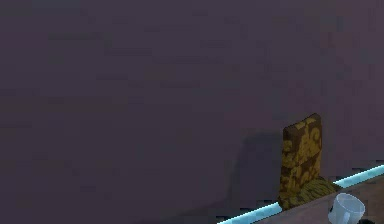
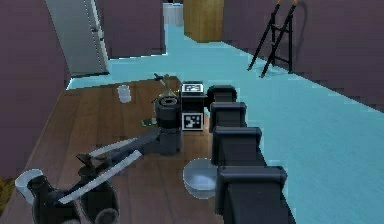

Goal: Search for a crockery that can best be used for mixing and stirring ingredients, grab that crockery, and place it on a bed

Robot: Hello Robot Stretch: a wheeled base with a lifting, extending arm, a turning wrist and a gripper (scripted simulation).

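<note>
The arm stretches out in telescoped segments, the hand at its far end.

On the table, a bowl lies left of the arm, a cup farther back.

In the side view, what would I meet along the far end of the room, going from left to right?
White door → pale bin → wooden cabinet → black stepladder.

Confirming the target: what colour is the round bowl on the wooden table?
Pale grey round bowl, best in the arm side view.
</note>
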